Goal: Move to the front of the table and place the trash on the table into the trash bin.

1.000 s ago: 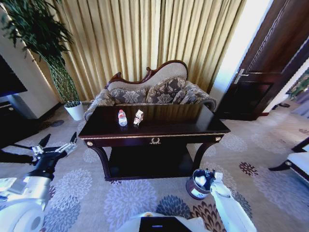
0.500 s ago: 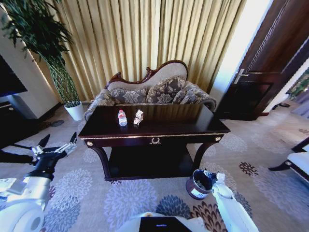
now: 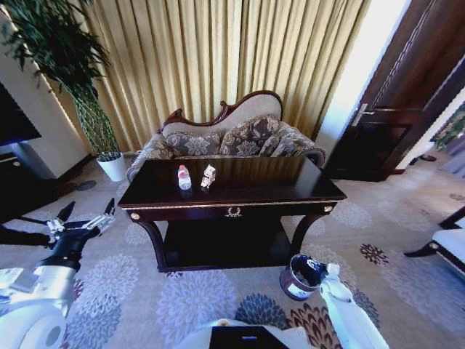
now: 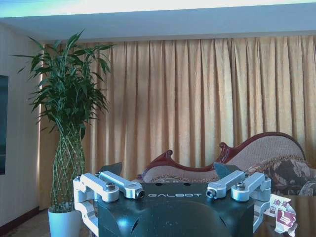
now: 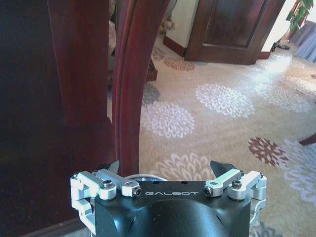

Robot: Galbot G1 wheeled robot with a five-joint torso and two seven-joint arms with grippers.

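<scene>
Trash sits on the left part of the table (image 3: 290, 190): I see a clear bottle (image 3: 184, 177) upright beside a crushed carton (image 3: 208, 177), just apart. My trash bin (image 3: 297, 278) stands on the carpet near the table's right leg, upright, with my right gripper (image 5: 166, 169) spread open over its mouth. My left gripper (image 3: 87, 211) hovers wide open, well left of the table, above the carpet.

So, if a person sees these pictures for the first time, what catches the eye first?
The dark glossy table in the room's middle, with a clear bottle and a crushed carton on top. Behind it stands a patterned sofa before golden curtains.
</scene>
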